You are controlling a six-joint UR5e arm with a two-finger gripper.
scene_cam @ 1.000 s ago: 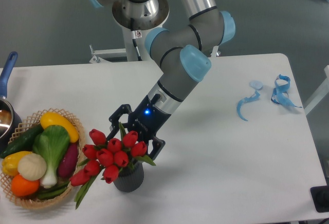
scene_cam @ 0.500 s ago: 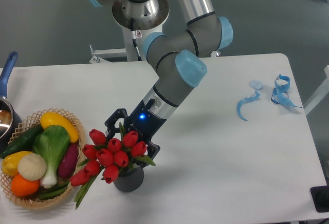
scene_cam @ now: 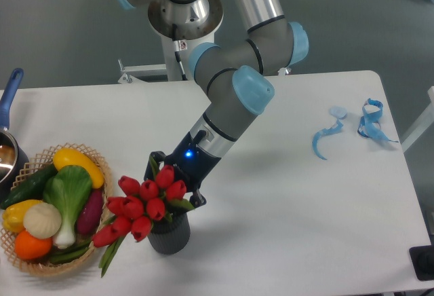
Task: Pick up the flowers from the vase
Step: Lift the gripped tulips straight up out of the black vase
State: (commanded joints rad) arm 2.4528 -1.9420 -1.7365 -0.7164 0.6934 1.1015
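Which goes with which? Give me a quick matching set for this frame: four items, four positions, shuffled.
Items:
1. flowers
2. wicker basket
3. blue ribbon scraps
4. pan

Positions:
A. right side of the table
B. far left edge, mostly cut off
C. in the vase, at the gripper
D. front left, full of vegetables

Pairs: 1-C, 2-D, 3-A, 4-B

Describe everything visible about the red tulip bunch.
The flowers are a bunch of about ten closed red tulip buds with green stems and long green leaves, plastic-looking. Their stems stand in the dark ribbed vase near the table's front edge, and the bunch leans left toward the wicker basket. The claw sits right behind the buds, apparently closed around the bunch.
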